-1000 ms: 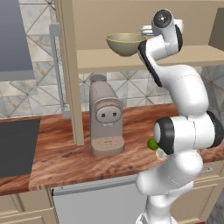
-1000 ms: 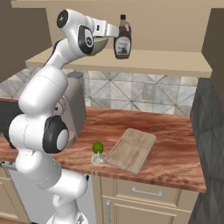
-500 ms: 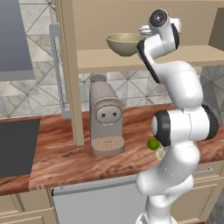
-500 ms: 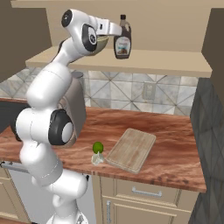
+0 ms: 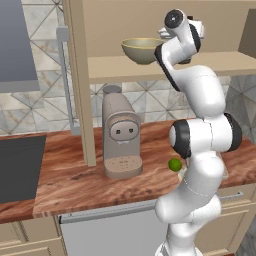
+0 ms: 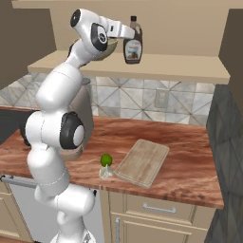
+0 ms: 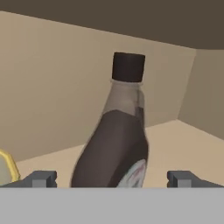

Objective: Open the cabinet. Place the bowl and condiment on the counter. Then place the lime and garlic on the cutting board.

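The cabinet (image 5: 77, 75) stands open. On its shelf (image 6: 180, 66) stands the condiment (image 6: 132, 47), a dark bottle with a dark cap, which rises large in the hand view (image 7: 114, 148). My gripper (image 7: 113, 179) is open at shelf height, the fingertips still short of the bottle, touching nothing. The bowl (image 5: 142, 49) sits on the shelf just left of the hand; its rim (image 7: 6, 168) shows in the hand view. On the counter (image 6: 190, 156) lie the lime (image 6: 106, 160) and garlic (image 6: 105, 172), beside the cutting board (image 6: 142, 162).
A beige coffee machine (image 5: 120, 135) stands on the counter under the shelf, next to the open left door with its grey handle (image 5: 62, 75). A dark cooktop (image 5: 20, 165) lies at the far left. The right door (image 6: 232, 47) is swung out. Drawers (image 6: 156, 209) sit below.
The hand has edged a little closer to the bottle and the arm's lower links have swung upright. The gripper has stayed open; the bottle and bowl have not moved.
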Robot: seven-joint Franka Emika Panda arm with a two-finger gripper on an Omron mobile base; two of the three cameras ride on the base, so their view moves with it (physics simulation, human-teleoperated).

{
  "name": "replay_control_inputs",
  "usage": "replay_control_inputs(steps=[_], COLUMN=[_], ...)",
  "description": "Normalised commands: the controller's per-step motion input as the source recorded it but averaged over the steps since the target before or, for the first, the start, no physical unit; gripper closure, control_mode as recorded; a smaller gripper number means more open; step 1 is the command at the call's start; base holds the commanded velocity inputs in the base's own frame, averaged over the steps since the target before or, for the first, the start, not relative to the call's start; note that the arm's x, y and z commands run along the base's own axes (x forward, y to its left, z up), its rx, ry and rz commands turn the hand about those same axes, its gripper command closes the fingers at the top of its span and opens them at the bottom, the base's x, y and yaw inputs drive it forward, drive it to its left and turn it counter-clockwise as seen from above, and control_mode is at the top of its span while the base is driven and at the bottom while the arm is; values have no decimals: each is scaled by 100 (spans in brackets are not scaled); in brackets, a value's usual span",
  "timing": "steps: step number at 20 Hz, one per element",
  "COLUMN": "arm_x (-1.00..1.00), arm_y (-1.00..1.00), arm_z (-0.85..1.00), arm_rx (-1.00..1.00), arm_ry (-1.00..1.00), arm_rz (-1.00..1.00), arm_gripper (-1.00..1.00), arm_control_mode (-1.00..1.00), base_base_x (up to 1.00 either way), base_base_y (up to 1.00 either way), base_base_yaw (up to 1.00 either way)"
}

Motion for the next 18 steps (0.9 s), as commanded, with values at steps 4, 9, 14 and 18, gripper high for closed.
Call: replay_control_inputs(steps=[4,9,14,18], arm_x=[20,18,14,12], arm_y=[-11,-9,-8,-8], arm_z=[0,0,0,0], arm_rx=[9,3,0,0], arm_ry=[0,0,0,0], arm_rz=[-8,-4,-1,0], arm_gripper=[-100,-100,-100,-100], arm_control_mode=[-100,-100,-100,-100], base_base_x=[0,0,0,0], base_base_y=[0,0,0,0], base_base_yaw=[0,0,0,0])
